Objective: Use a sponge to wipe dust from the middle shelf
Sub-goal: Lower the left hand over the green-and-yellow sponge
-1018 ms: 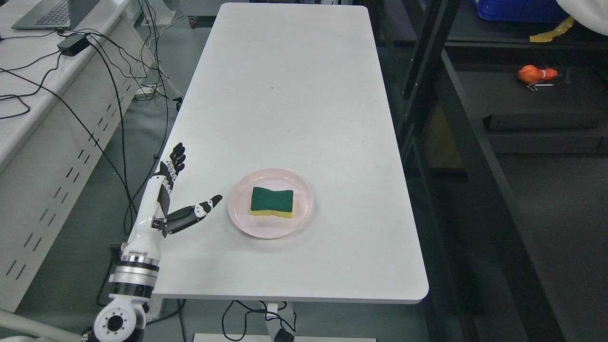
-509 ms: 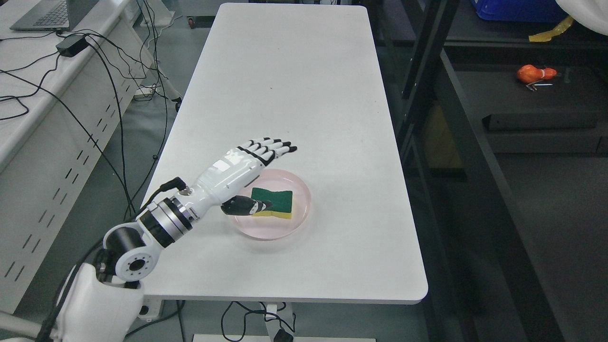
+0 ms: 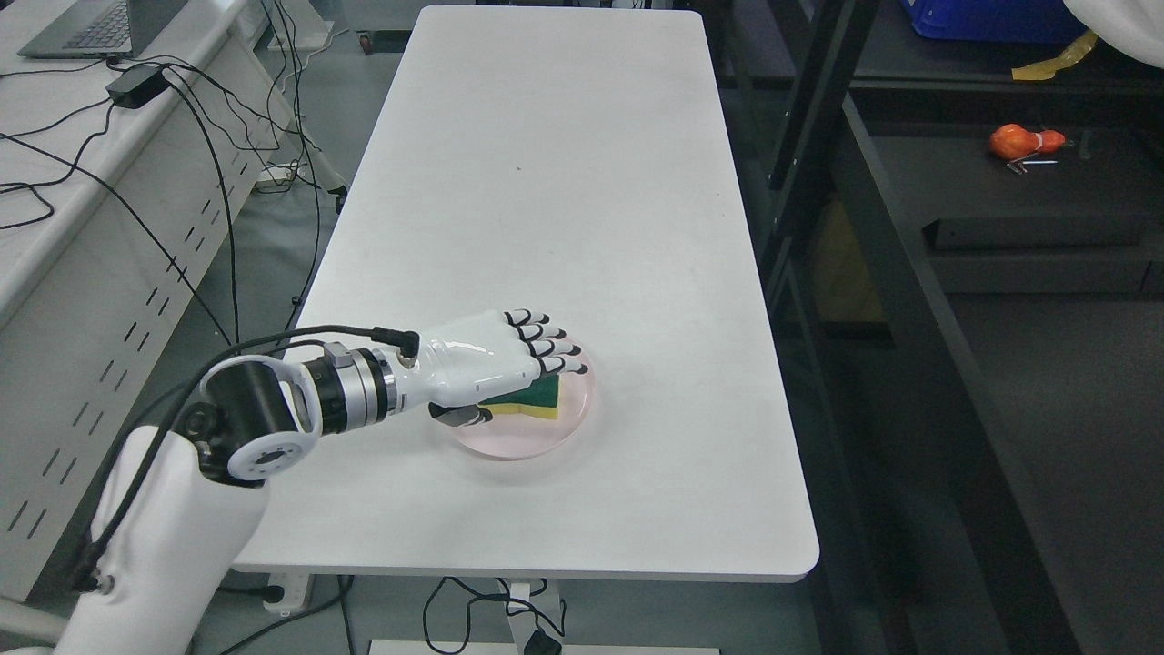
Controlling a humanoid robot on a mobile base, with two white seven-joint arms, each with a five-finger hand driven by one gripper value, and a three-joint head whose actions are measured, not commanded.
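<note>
White table (image 3: 546,182) is shown with the left hand (image 3: 482,364) curled over, not visibly gripping, the sponge (image 3: 538,398) beneath it on the pink plate (image 3: 582,414), which may be dragged if closure is shallow.

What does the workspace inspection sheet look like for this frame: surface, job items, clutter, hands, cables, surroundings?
Surface: white table, bare apart from the plate.
Job's things: green-and-yellow sponge lies on a pink plate near the table's front edge; dark shelf rack stands to the right.
Clutter: nothing seen on the table.
Hands: left hand lies over the sponge, fingers curling down; a firm grasp cannot be confirmed. Right hand out of view.
Cables: black cables hang from the desk at left; more under the table's front.
Surroundings: laptop on the left desk; orange object on the shelf.
</note>
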